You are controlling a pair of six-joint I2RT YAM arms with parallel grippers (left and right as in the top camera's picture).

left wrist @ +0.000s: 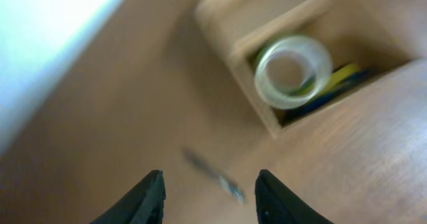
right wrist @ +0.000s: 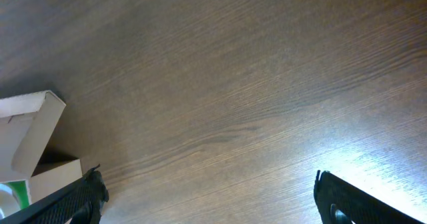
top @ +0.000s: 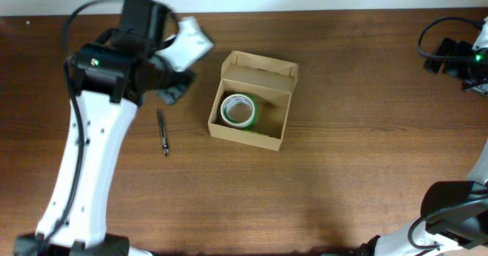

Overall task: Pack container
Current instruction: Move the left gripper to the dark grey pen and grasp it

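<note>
As the left end effector (left wrist: 210,179) gapes, the container (top: 245,133) holds tape (top: 226,111).

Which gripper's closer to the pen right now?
Left. The left gripper hovers close to the pen, beside the box; the right gripper is far across the table, beyond the box.

Matt cardboard container (top: 245,135), wood-grain table (top: 358,157) — glossy tape (top: 239,99)
</note>
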